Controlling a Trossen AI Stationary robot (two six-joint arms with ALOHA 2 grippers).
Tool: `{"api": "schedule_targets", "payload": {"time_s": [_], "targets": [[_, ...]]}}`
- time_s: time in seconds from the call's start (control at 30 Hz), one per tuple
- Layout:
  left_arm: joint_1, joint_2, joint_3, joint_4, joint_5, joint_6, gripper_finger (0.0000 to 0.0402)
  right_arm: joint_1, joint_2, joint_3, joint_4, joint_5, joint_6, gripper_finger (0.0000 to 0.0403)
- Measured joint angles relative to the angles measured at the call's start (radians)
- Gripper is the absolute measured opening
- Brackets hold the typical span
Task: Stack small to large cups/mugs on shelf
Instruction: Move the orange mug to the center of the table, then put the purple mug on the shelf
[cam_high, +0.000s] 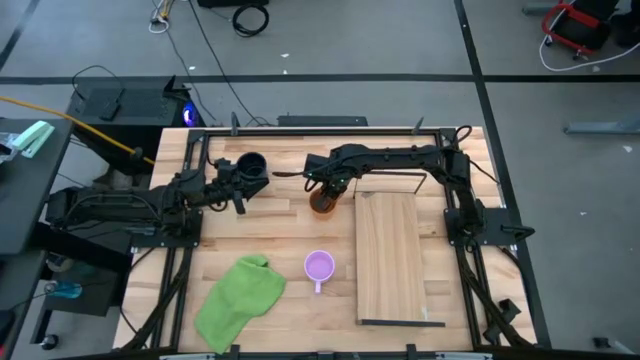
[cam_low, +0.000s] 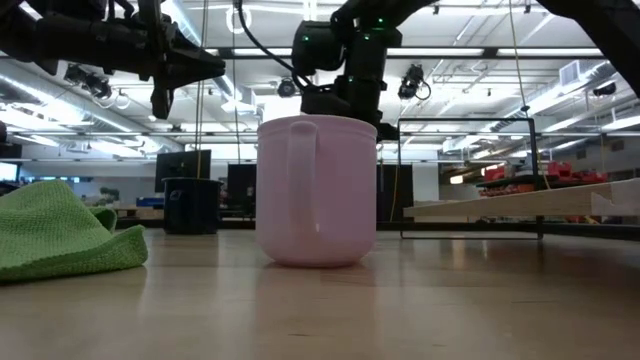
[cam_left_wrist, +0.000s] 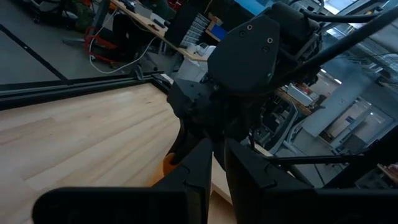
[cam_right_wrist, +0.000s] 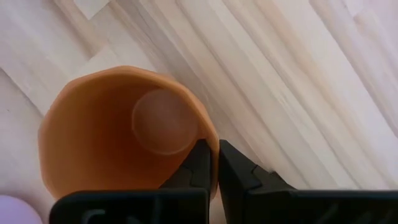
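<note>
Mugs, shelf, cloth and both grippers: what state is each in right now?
Orange mug: upright, empty, rim pinched by right gripper.
Purple mug: upright on table, free.
Black mug: upright on table, untouched.
Shelf: bare, no mugs on it.
Green cloth: crumpled.
Left gripper: slightly open, empty, beside black mug.

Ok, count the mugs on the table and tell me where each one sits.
3. The black mug by the left gripper, the orange mug pinched in the right gripper beside the shelf, the purple mug near the green cloth.
</note>
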Motion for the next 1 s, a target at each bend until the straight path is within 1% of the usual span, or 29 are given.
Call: {"api": "schedule_targets", "payload": {"time_s": [0.3,0.6,0.77,0.87,1.0], "targets": [[0.0,0.0,0.0,-0.002,0.0,0.0,0.0053,0.0,0.002,0.0,0.003,-0.002,-0.001,0.0027],[0.0,0.0,0.0,-0.002,0.0,0.0,0.0053,0.0,0.002,0.002,0.003,-0.011,0.0,0.007],[0.0,0.0,0.0,-0.002,0.0,0.001,0.0053,0.0,0.001,0.002,0.002,-0.011,0.001,0.0087],[-0.002,0.0,0.0,-0.001,0.0,0.003,0.0052,0.0,-0.021,0.002,0.005,-0.011,0.005,0.0092],[-0.002,0.0,0.0,0.025,0.009,0.027,0.0052,-0.005,-0.085,0.002,0.006,0.01,0.011,0.0095]]}}
